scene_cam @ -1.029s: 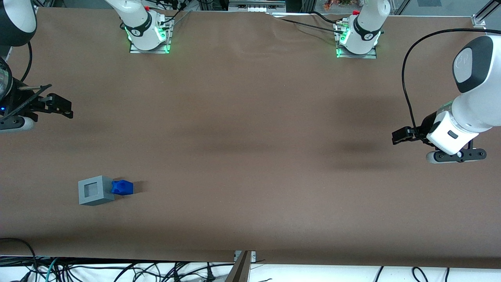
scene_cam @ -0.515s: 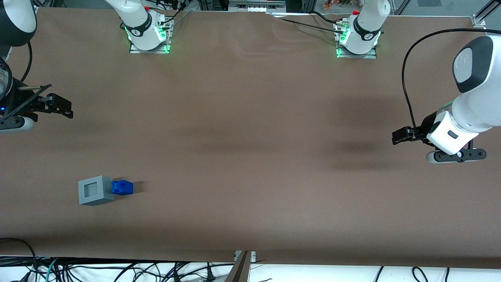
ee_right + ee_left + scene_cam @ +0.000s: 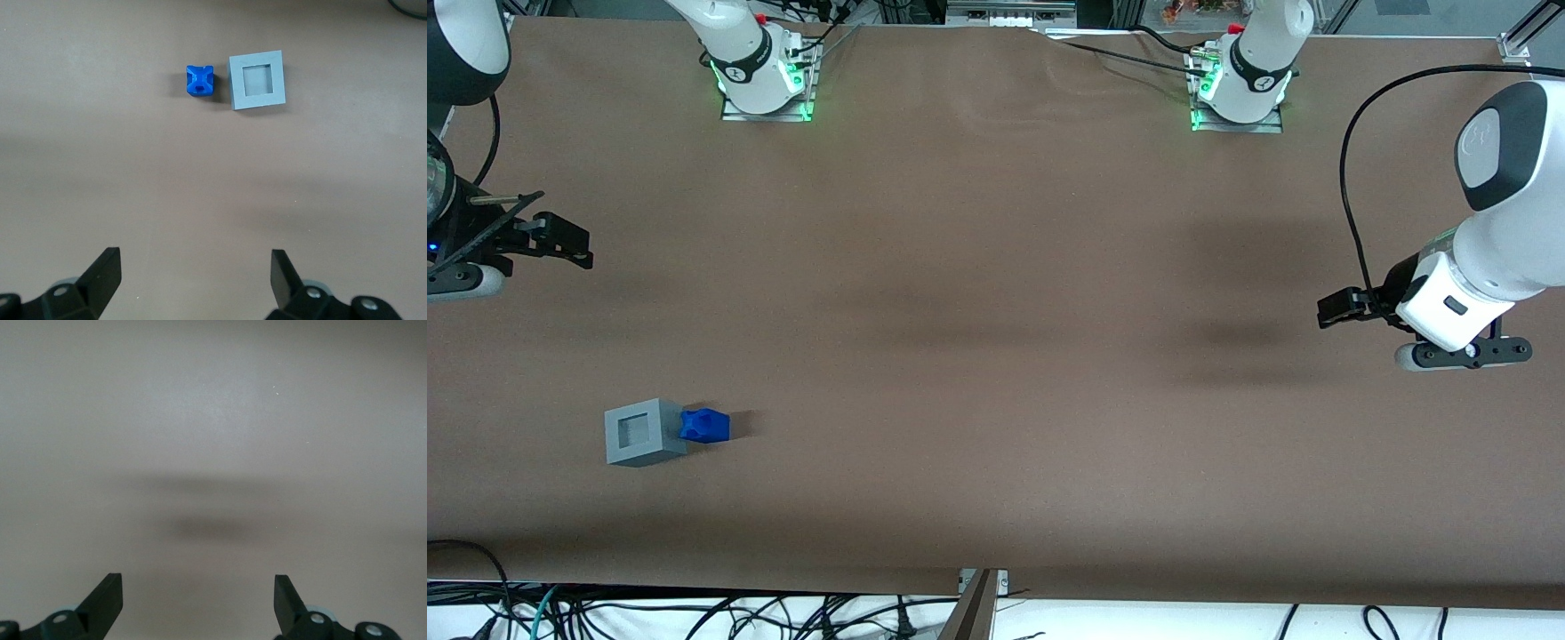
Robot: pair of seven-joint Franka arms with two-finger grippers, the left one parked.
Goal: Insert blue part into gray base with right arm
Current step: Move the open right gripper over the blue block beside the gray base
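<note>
From the front view we look steeply down on the whole table (image 3: 996,356). Our right wrist view faces down from above past the gripper (image 3: 193,277); both share the gray base (image 3: 643,432) and blue part (image 3: 704,426).

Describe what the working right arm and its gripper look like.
The right arm is white with black joint sections, a thin black cable looping beside it and a small blue light at the wrist. Its gripper, high above the table, is black with two flat, tapered fingers, spread open, each mounted on a block with round pale fasteners.
</note>
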